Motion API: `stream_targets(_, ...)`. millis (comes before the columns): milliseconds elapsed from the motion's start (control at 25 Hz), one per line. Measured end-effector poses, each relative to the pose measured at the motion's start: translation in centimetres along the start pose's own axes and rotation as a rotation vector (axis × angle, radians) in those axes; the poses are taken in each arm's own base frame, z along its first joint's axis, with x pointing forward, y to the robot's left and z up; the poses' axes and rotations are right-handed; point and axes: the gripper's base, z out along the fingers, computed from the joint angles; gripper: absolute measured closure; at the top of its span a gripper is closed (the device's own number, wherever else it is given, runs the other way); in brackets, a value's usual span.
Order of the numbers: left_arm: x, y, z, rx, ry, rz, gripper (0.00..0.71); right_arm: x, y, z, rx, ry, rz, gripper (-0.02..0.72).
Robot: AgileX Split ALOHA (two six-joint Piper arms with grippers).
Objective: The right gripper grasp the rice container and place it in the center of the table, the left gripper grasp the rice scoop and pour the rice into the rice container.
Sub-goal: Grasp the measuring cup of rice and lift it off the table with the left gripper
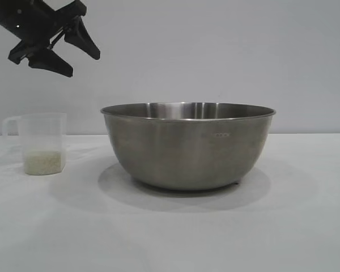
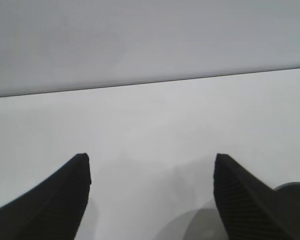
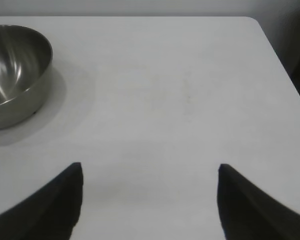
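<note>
The rice container [image 1: 187,147], a wide steel bowl, stands upright in the middle of the white table [image 1: 170,238]. The rice scoop [image 1: 42,139], a clear plastic cup with a loop handle, stands to its left with a low layer of rice [image 1: 42,163] in it. My left gripper [image 1: 86,65] hangs open and empty in the air above the scoop, a little to its right. Its wrist view shows the spread fingers [image 2: 152,159] over bare table. My right gripper [image 3: 150,166] is open and empty, well off to the bowl's side [image 3: 12,70], and is out of the exterior view.
The table's far edge meets a plain wall. In the right wrist view the table's rounded corner [image 3: 255,22] and side edge show beyond the gripper. A blurred grey rounded shape [image 2: 205,225] lies under the left fingers; I cannot tell what it is.
</note>
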Motion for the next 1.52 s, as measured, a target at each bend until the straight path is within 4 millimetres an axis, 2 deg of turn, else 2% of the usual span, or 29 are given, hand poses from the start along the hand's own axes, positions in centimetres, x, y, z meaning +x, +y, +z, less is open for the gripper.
stream_targets(160, -1.3, -1.2, -2.4, -0.026, 0.03, 0.109, 0.242, 0.0, 0.0, 0.0, 0.0, 0.0, 0.0, 0.225)
stream_targets(320, -2.3, -2.5, -5.3, -0.057, 0.086, 0.134, 0.242, 0.0, 0.0, 0.0, 0.0, 0.0, 0.0, 0.225)
stream_targets(800, -0.8, -3.6, -11.7, -0.271, 0.469, -0.008, 0.242, 0.0, 0.0, 0.0, 0.0, 0.0, 0.0, 0.225)
stream_targets(1000, -0.7, -4.2, -14.1, -0.339, 0.539, -0.016, 0.242, 0.0, 0.0, 0.0, 0.0, 0.0, 0.0, 0.225)
stream_targets(1240, -0.6, -5.2, -16.0, -0.345, 0.586, -0.045, 0.242, 0.0, 0.0, 0.0, 0.0, 0.0, 0.0, 0.225)
stream_targets(1360, 0.5, -5.5, -16.7, -0.353, 0.582, -0.049, 0.242, 0.0, 0.0, 0.0, 0.0, 0.0, 0.0, 0.225)
stream_targets(1520, 4.7, -5.3, -16.9, -0.366, 0.593, -0.07, 0.242, 0.0, 0.0, 0.0, 0.0, 0.0, 0.0, 0.225)
